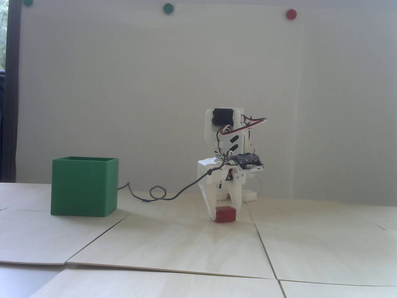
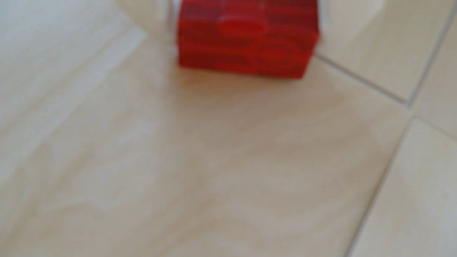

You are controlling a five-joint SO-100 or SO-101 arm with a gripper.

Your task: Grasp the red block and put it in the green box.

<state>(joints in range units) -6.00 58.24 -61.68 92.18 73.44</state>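
Down on the pale worktop [image 1: 192,248], the white claw [image 1: 224,214] is straddling the red block [image 1: 225,214], fingers touching both sides, gripping it. Well apart, the green box [image 1: 83,186] is standing at the fixed view's left.

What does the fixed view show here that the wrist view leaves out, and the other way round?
Only the fixed view shows the green box standing off to the left, the arm, the dark cable on the table, the coloured dots on the wall, and the gripper down at the block with a finger on each side. Only the wrist view shows the block's top face close up, though blurred. Both share the red block and the pale tabletop panels with their seams.
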